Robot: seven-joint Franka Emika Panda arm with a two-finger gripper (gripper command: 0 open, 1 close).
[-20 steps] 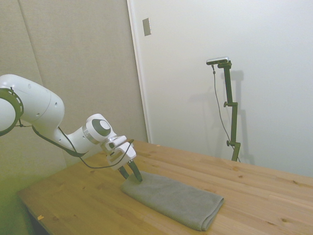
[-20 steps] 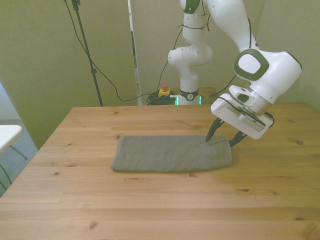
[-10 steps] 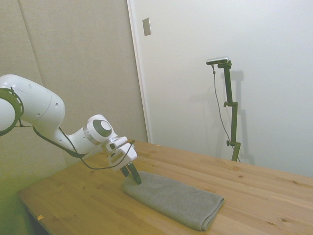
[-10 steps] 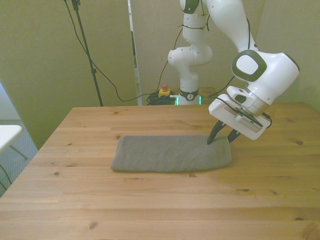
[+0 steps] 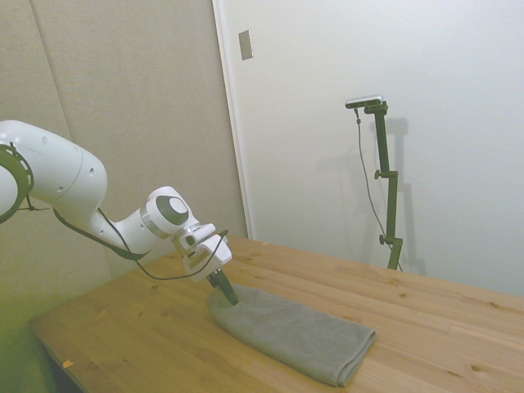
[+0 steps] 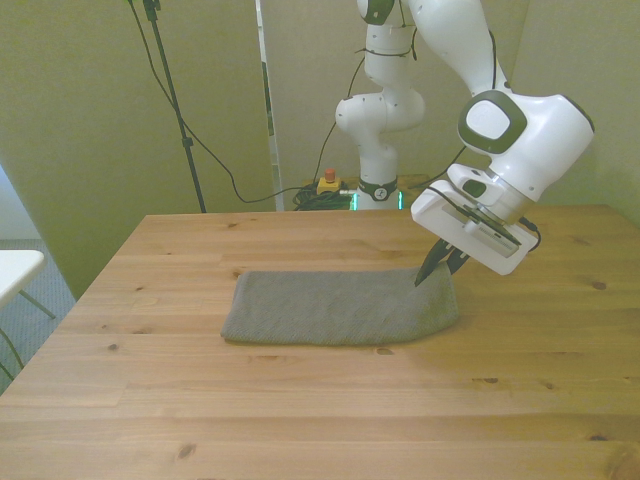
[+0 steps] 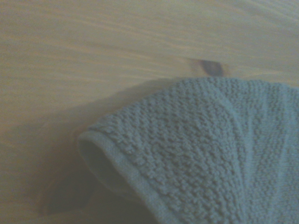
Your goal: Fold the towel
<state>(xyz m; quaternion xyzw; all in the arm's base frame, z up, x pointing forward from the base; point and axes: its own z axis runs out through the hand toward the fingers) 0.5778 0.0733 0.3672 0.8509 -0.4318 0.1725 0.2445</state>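
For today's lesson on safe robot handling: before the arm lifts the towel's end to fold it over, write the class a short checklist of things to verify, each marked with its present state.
1. Hand closed on the towel: ok. The fingers are pinched together at the corner on the front view's right.
2. Corner really caught: ok. In the wrist view the towel's edge is raised off the wood and curled.
3. How many layers are held: cannot tell.
4. Rest of the towel lying flat on the table: ok.
5. Bare wood around the towel for the fold to land: ok.
6. Cable at the hand clear of the cloth: ok in the side view.
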